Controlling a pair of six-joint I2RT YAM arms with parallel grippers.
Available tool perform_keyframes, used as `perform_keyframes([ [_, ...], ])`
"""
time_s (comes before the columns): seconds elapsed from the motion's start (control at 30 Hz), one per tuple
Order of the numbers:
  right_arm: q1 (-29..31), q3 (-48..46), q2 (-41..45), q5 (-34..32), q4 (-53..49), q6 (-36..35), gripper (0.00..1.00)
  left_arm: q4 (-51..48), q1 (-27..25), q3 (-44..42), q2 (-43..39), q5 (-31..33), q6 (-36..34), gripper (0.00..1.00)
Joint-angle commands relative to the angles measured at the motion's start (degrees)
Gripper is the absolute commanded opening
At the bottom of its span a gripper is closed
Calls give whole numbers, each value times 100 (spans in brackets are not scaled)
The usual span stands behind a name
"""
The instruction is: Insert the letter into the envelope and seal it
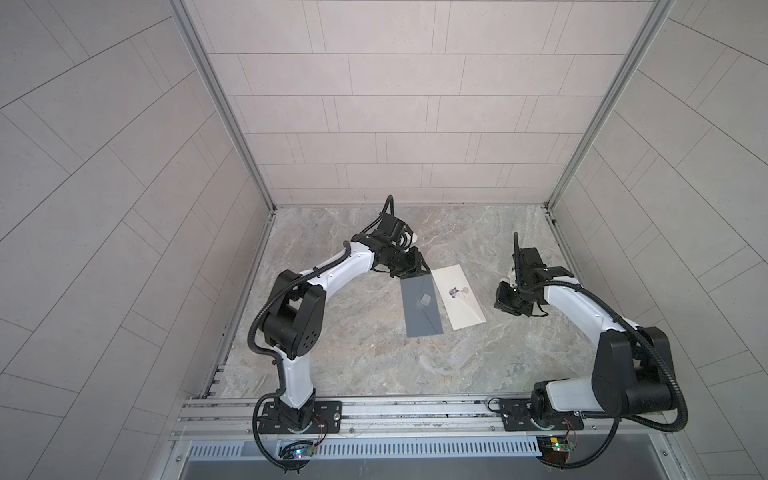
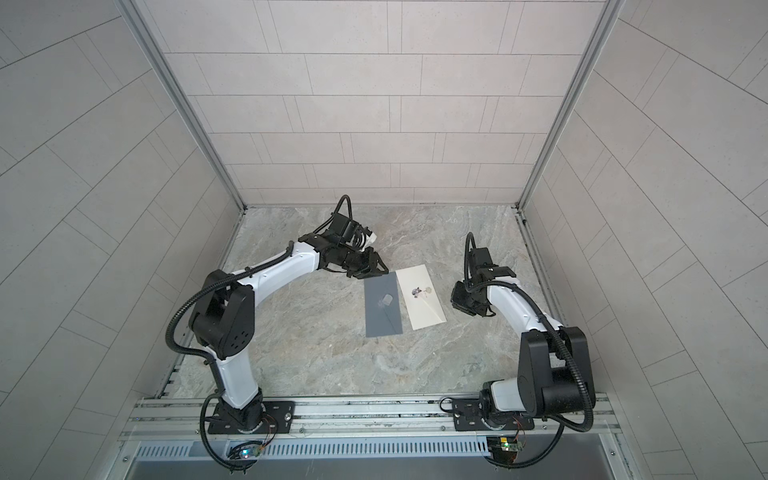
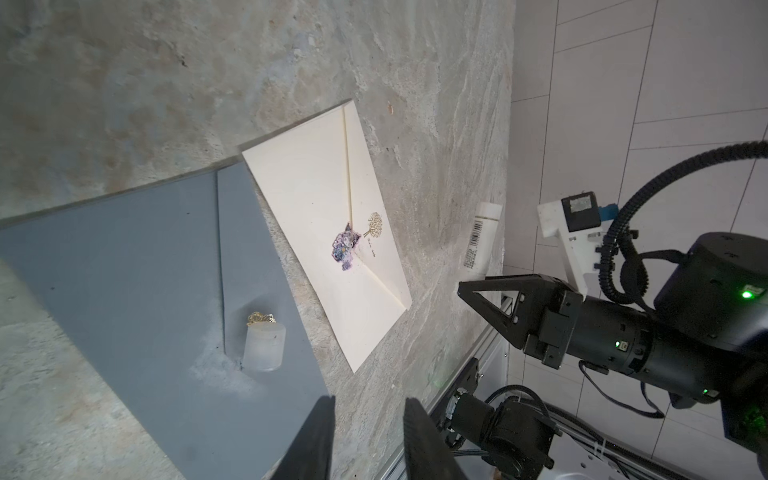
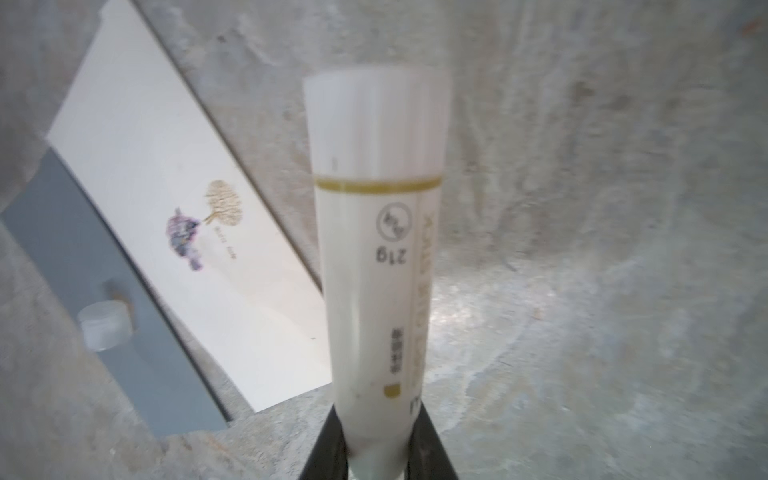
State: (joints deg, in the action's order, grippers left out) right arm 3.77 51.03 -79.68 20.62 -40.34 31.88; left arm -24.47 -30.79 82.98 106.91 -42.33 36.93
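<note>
Envelope (image 1: 458, 300) between empty left tool (image 3: 368, 411) and right tool (image 4: 376, 419) with glue stick (image 4: 374, 249)

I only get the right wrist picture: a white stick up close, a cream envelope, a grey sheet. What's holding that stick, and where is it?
Observer: The right pincer grips the white stick, to the right of the cream envelope and clear of it in both top views.
Operator: And the other arm?
Observer: The left pincer is at the far edge of the grey sheet.
Operator: Holding anything?
Observer: No. In the left wrist view its jaws stand open with nothing between them.
</note>
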Motion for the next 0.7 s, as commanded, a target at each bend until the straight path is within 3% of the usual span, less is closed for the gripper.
perform_keyframes([
  [0.0, 415, 150, -75, 953, 391, -225, 0, 521, -42, 51, -17, -472, 285, 40],
  [0.17, 1254, 455, -43, 1361, 772, -353, 0, 1582, -42, -173, 40, -1029, 1063, 59],
  [0.27, 1588, 593, -11, 1525, 1072, -273, 0, 1848, -42, -221, 30, -1121, 1245, 64],
  [0.67, 1956, 1116, -187, 1434, 2036, 355, 0, 1892, -110, -344, -33, -1101, 1265, 63],
])
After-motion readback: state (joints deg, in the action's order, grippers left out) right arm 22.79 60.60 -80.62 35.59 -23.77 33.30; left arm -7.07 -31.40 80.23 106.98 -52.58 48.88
